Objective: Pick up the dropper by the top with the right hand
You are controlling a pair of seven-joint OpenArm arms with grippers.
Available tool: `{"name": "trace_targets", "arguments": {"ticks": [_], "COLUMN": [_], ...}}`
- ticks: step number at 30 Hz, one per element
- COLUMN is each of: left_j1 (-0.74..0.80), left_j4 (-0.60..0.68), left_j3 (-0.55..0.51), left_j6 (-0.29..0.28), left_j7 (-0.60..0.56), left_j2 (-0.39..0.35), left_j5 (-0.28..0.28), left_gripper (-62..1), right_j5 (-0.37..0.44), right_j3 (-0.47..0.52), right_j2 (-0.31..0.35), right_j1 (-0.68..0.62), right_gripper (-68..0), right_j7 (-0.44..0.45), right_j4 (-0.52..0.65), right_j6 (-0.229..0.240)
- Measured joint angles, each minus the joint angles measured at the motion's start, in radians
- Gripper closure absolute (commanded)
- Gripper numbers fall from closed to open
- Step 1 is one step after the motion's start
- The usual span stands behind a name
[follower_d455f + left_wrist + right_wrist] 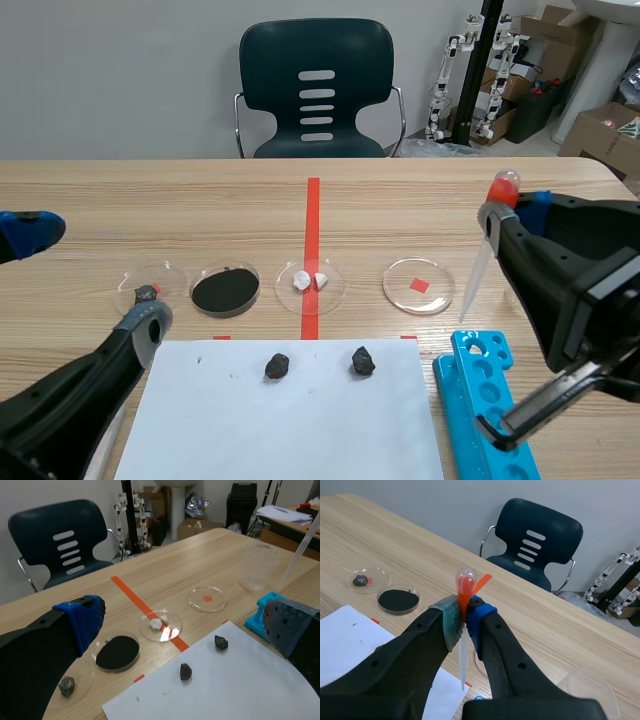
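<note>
The right jaws pinch the dropper (465, 584) just under its red top, tip hanging down near the right edge of the surface (200, 210); the left jaws are wide.

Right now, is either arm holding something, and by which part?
The right gripper pinches the dropper at its top, just under its red bulb. The left gripper is open and empty.

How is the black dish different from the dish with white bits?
The black dish has dark powder covering nearly its whole bottom; the white-bits dish holds just two small white lumps, so it looks mostly see-through. The white-bits dish sits on the orange-red tape line; the black dish sits beside it. Both are round, shallow, clear dishes on the wooden table.
</note>
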Motion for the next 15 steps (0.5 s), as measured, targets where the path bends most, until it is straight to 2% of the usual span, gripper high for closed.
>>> {"name": "trace_targets", "arguments": {"ticks": [4, 15], "left_j1": [0.0, 0.0], "left_j4": [0.0, 0.0], "left_j3": [0.0, 0.0], "left_j6": [-0.001, -0.061], "left_j7": [-0.016, -0.033], "left_j2": [0.0, 0.0], "left_j5": [0.0, 0.001], "left_gripper": [-62.3, -62.3], "right_j5": [0.0, 0.0], "right_j3": [0.0, 0.0], "right_j2": [0.0, 0.0], "right_j1": [0.0, 0.0], "right_gripper": [-0.2, -0.2], "right_j7": [0.0, 0.0], "right_j4": [0.0, 0.0], "right_j6": [0.0, 0.0]}}
